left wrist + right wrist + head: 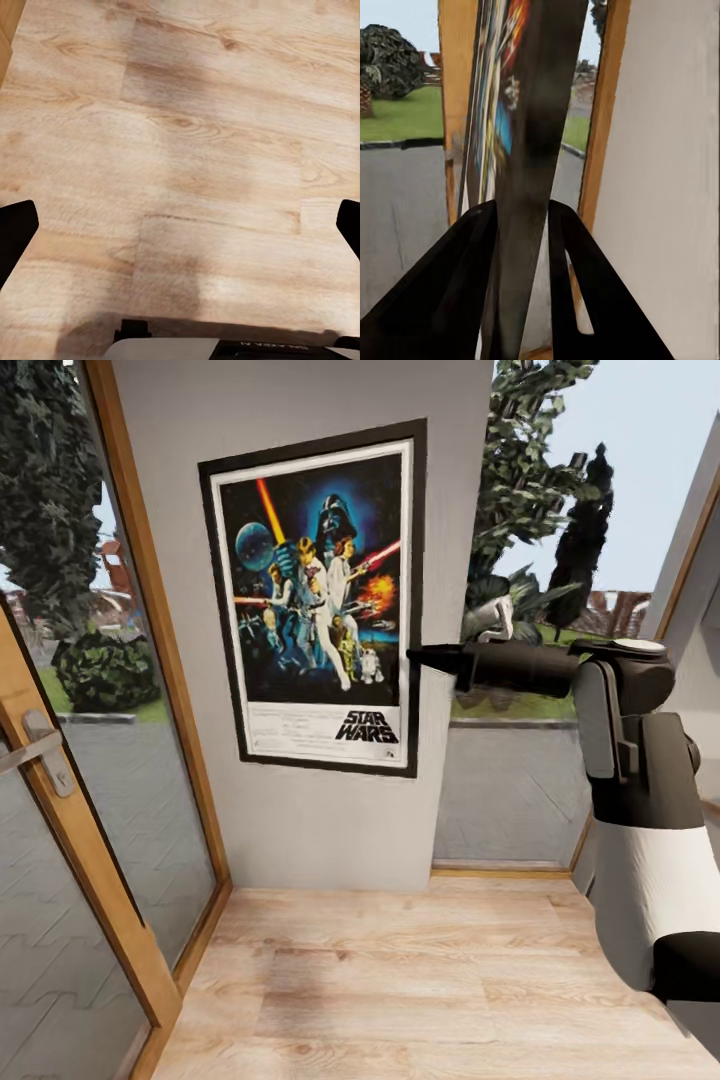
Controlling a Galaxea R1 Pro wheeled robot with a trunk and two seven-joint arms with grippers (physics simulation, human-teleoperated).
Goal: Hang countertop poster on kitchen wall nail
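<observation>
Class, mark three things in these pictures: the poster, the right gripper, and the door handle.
poster (315,605), head view, on the artwork's middle.
right gripper (521,247), right wrist view, midway between the fingertips, shut on the poster's edge.
door handle (35,745), head view, on its metal lever.

The head view faces a grey wall (300,830) from close range, above the wooden floor (420,980). The left wrist view looks straight down on that floor (180,150). The right wrist view sights edge-on along the poster (521,150) between its gripper (521,262) fingers, shared with the head view (318,600).

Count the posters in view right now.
1. The poster is against the grey wall panel between the windows, its right edge between the right gripper fingers; the right wrist view shows it edge-on.
</observation>
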